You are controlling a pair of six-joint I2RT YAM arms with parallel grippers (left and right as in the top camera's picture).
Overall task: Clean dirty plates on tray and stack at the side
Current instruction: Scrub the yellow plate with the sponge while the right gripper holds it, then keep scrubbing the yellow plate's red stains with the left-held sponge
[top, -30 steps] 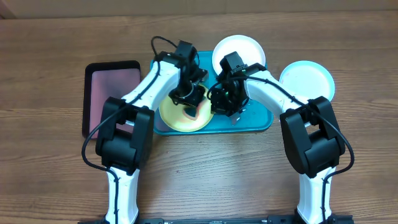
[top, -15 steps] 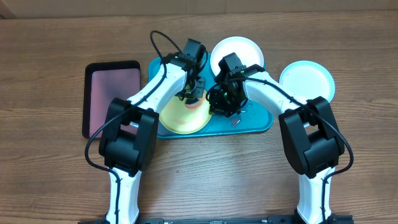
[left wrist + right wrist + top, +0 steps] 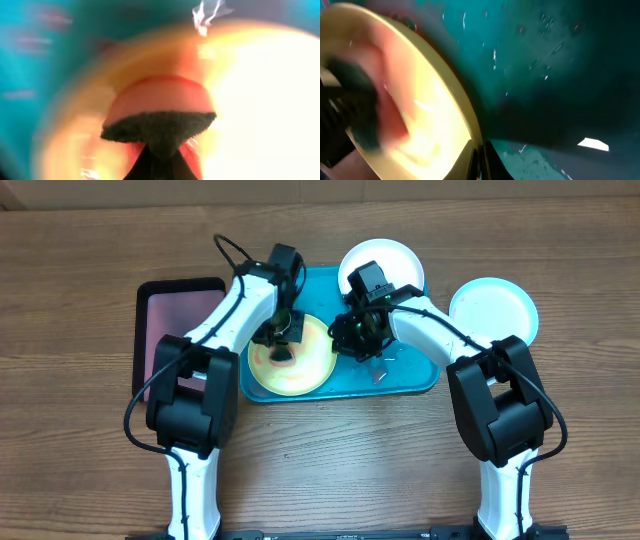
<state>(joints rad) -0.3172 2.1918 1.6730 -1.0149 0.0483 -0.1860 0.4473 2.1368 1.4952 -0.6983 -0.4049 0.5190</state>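
Yellow-green plate [image 3: 292, 362] sits on the left half of the teal tray [image 3: 410, 370], red-orange smears on it. Left fingers [image 3: 283, 345] are clamped on a sponge [image 3: 160, 114] pressed against the plate, right fingers [image 3: 352, 340] pinch its right rim. Wrist views are pretty blurry tbh.

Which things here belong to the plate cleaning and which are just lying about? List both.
Job in hand:
- yellow-green plate, smeared, on the teal tray
- white plate
- pale blue plate
- sponge in the left fingers
- right fingers at the yellow-green plate's rim

Lying about:
- black tray with pinkish inside
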